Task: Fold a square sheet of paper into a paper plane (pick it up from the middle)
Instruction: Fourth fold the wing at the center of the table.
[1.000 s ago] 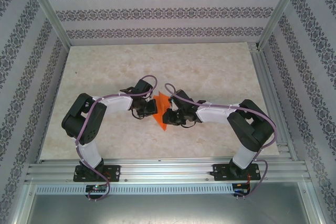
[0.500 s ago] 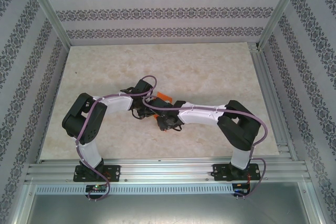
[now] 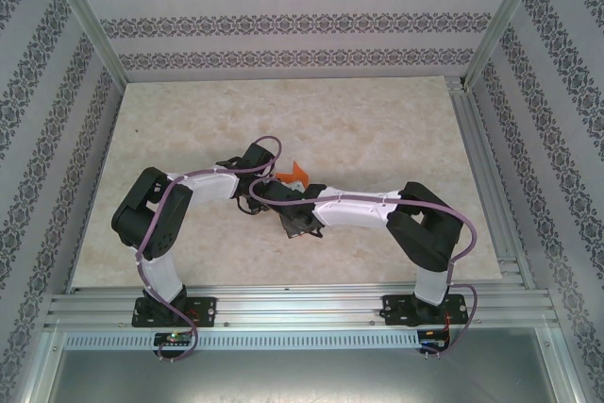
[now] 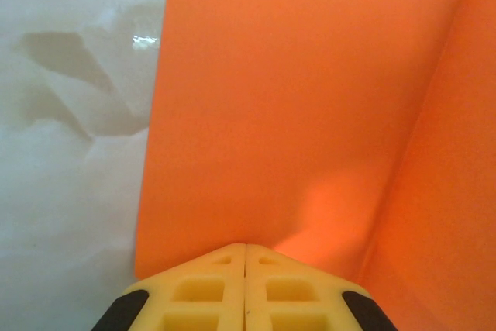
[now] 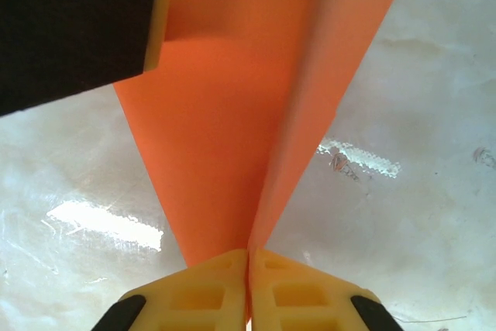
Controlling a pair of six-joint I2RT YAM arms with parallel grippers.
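Open room first: the bench (image 3: pixel 377 120) is bare stone-patterned surface on all sides of the two wrists, widest toward the far wall and out to both sides. The aluminium rail (image 3: pixel 283 307) runs along the near edge, with the bases on it. The left arm (image 3: pixel 203 183) and right arm (image 3: pixel 354 205) meet near the middle of the bench, wrists close together, so the tight spot is between them.

From above, the orange paper (image 3: pixel 294 173) is mostly covered by the right wrist. I see just a small bit sticking out on its far side, and I can't read its outline or long axis there. I also can't tell whether it touches the bench.

On my left wrist camera the left fingers (image 4: pixel 209 292) are pressed together and clamped on the near edge of the orange paper (image 4: pixel 271 98). A crease runs up its right side, and the frame cuts off the top and right.

On the right wrist camera the right fingers (image 5: pixel 294 292) are together, pinching the narrow tip of the orange paper (image 5: pixel 225 137). It widens away from them, with the centre crease and long axis running straight out from the fingers. The left arm's black housing (image 5: pixel 70 29) covers its upper left corner.
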